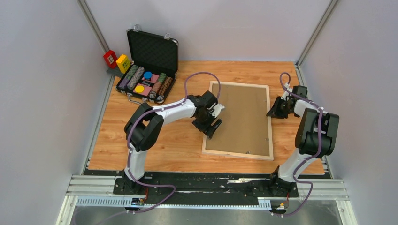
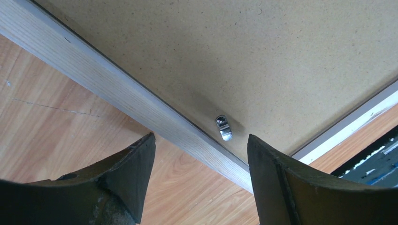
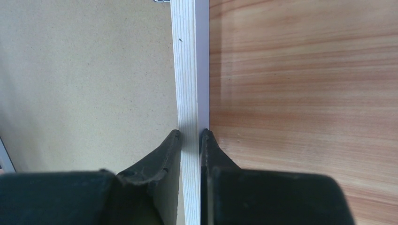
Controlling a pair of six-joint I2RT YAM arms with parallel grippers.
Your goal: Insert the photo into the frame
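The frame (image 1: 237,153) lies face down on the table with the brown backing board (image 1: 241,117) seated in it, and the photo is hidden from every view. The right gripper (image 3: 191,136) pinches the right rail, while the left gripper (image 2: 201,150) hangs wide apart over a metal turn clip (image 2: 224,127). The step looks like gripping the frame by both side rails, so next the left fingers must close on the left rail they straddle.

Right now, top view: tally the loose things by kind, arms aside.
frame: 1
board: 1
case: 1
blocks: 2 (red block, yellow block)
chips in the case: too small to count
Total: 5, chips left out
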